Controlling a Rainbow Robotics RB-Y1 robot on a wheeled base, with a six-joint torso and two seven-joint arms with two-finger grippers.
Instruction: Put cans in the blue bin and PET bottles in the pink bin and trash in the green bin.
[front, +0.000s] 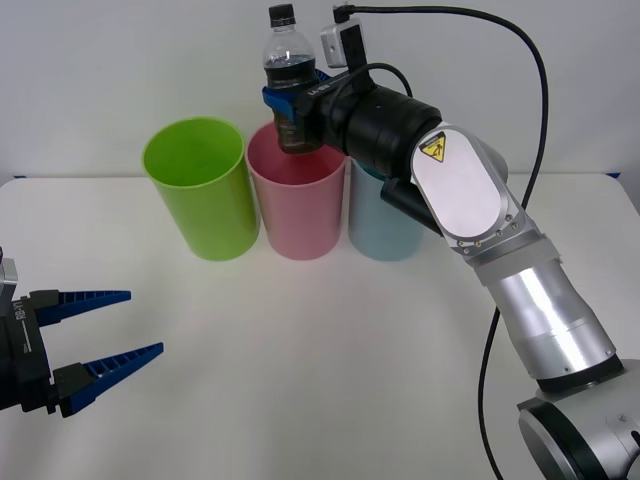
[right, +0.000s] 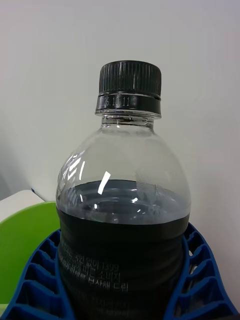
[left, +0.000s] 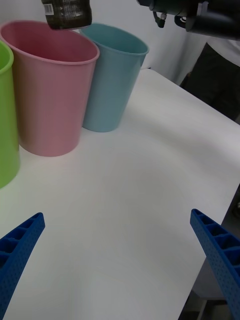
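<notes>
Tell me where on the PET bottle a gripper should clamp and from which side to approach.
Clamp the labelled lower body of the PET bottle, coming in level from the side, as the right gripper does now above the pink bin. The bottle stands upright, its body is straight and ribbed there, while the shoulder curves inward and the cap is narrow, so fingers would likely slip higher up. The left gripper waits open near the table edge.

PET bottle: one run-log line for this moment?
right gripper: shut on PET bottle | upright above pink bin | left gripper: open, idle

Right pincer (front: 292, 100) clamped, left pincer (front: 120, 328) spread
</notes>
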